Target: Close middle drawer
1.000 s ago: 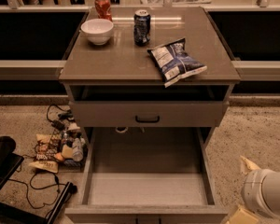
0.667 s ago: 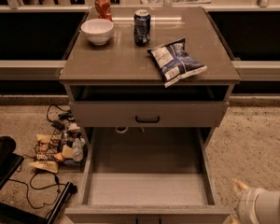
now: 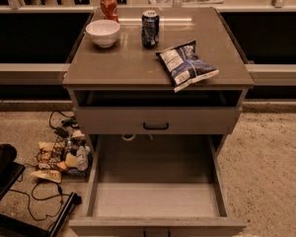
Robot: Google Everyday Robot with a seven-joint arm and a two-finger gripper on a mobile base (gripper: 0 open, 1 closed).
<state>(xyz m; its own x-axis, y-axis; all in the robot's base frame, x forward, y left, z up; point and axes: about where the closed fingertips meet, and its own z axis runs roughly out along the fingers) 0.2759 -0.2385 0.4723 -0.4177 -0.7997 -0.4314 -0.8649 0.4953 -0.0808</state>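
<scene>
Gripper: out of the camera view; no part of the arm appears anywhere in the frame.
Fingers: cannot tell whether spread or clenched, and no grasp or contact with anything can be seen.
Middle drawer (image 3: 156,199): at the bottom centre of the view, drawn far out of the cabinet towards the camera. Its long pale-grey tray is fully exposed and bare. The front panel lies along the lower edge of the frame and is partly cut off.
Drawer side walls: both run straight back into the cabinet opening, the left wall just beside the floor clutter.
Back of the opening: dark, with a small pale loop (image 3: 129,137) hanging there; what it is cannot be told.
Upper drawer (image 3: 103,120): directly above the open tray, with a flat grey-brown front. A dark gap shows between its top edge and the cabinet top.
Black bar handle (image 3: 155,126): at the centre of the upper drawer front, horizontal.
Cabinet top (image 3: 128,65): flat grey-brown surface carrying four items.
White bowl (image 3: 102,32): rear left of the top, upright.
Red can (image 3: 108,6): behind the bowl at the rear edge, upright.
Dark can (image 3: 150,28): rear centre, upright, apart from the bowl.
Snack bag (image 3: 186,65): front right, lying flat, one corner overhanging the front edge.
Floor clutter (image 3: 61,154): packets and black cable on the speckled floor left of the cabinet.
Black object (image 3: 2,169): far left on the floor, partly cut off.
</scene>
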